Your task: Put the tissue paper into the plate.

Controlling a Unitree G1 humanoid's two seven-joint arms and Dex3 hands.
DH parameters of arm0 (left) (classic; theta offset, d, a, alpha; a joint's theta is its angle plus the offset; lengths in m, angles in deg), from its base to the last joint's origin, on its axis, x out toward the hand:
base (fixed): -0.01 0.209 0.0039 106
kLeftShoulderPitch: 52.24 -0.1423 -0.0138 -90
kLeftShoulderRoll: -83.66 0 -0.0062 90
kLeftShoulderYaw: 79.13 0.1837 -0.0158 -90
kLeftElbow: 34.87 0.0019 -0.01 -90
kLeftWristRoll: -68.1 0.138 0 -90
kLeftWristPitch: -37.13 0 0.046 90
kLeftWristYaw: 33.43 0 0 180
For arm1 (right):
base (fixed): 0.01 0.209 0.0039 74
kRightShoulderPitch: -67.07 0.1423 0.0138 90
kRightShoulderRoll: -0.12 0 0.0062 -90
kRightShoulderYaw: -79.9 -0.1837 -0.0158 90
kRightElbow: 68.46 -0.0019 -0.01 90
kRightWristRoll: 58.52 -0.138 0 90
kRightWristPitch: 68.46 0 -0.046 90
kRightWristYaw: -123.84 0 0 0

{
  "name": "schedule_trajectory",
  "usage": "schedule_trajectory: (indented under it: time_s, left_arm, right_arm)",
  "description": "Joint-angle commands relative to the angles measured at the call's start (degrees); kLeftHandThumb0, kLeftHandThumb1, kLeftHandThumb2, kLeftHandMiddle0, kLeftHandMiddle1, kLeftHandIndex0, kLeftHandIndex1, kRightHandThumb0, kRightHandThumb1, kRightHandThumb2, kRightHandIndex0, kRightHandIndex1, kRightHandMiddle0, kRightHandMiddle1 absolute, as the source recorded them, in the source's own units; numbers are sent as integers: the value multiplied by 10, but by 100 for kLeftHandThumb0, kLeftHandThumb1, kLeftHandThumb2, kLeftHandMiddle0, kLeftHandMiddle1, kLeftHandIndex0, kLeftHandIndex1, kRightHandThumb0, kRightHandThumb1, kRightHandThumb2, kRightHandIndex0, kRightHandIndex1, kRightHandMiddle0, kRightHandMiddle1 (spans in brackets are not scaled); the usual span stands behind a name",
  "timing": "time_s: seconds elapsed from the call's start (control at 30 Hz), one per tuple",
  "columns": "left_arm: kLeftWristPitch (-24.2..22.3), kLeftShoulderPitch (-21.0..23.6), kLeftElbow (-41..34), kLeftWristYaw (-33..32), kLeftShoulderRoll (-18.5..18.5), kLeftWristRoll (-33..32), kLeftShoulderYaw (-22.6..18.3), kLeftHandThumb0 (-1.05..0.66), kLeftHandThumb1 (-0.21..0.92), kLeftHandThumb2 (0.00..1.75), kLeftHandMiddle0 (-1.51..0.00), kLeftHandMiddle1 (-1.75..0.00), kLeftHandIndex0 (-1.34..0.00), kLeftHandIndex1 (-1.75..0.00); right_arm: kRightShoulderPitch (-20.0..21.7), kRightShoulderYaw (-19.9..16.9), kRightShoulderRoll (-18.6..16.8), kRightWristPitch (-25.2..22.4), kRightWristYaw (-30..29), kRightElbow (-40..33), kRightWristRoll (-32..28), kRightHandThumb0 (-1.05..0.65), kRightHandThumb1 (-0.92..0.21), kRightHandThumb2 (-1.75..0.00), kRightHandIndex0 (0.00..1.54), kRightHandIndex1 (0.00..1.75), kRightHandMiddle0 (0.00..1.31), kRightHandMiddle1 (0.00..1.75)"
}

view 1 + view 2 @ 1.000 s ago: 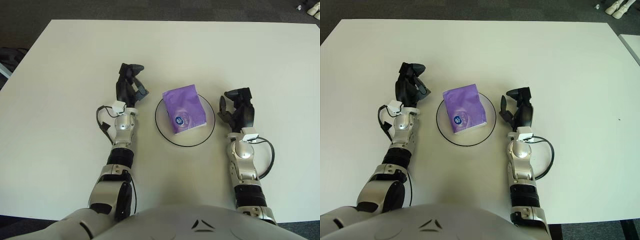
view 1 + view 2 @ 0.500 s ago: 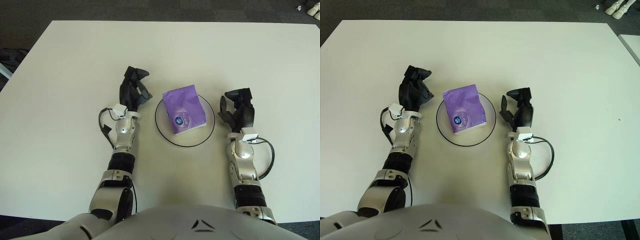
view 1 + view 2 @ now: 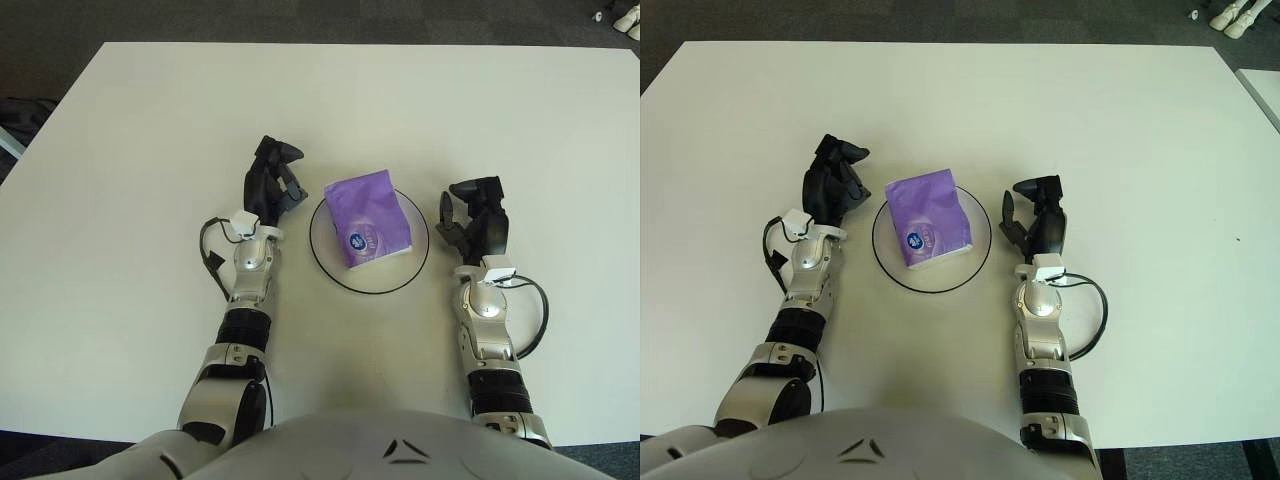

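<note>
A purple tissue pack [image 3: 368, 217] lies inside the clear round plate [image 3: 323, 257] with the dark rim, at the middle of the white table [image 3: 150, 120]. My left hand [image 3: 273, 182] hovers just left of the plate, a short gap from its rim, fingers loosely curled and holding nothing. My right hand [image 3: 476, 217] shows just right of the plate, fingers relaxed and holding nothing. Neither hand touches the pack.
The white table spreads wide behind and to both sides of the plate. Dark floor lies past its far edge, with a small white object [image 3: 631, 18] at the top right corner.
My left hand has shifted right and slightly back toward me, coming nearer the plate's left rim. The tissue pack, plate and right hand have not moved.
</note>
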Motion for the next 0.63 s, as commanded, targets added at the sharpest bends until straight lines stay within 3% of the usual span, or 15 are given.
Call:
schedule_trajectory:
  time_s: [0.0,0.2,0.27,0.37,0.6]
  left_arm:
    - [-29,-96,25,-53,24,33,5,-53,77,129,-60,-164,-59,-175]
    - [-77,-113,-6,-111,29,81,15,-55,75,132,-53,-169,-65,-175]
    - [-93,-117,-14,-124,30,89,19,-51,57,128,-56,-166,-60,-175]
    - [-110,-122,-23,-140,29,94,26,-48,45,126,-60,-166,-57,-175]
    - [-112,-123,-15,-168,26,95,34,-46,40,123,-67,-168,-55,-175]
  right_arm:
    - [-48,6,-7,-1,-1,44,6,-36,-82,-67,56,118,25,175]
    - [-48,6,-6,3,-3,47,8,-37,-79,-71,56,120,27,175]
    - [-48,6,-5,4,-2,48,8,-37,-79,-71,56,120,27,175]
    - [-48,6,-3,5,-2,48,8,-36,-80,-70,56,120,26,175]
    - [-47,5,-1,6,2,50,5,-36,-83,-66,56,118,25,175]
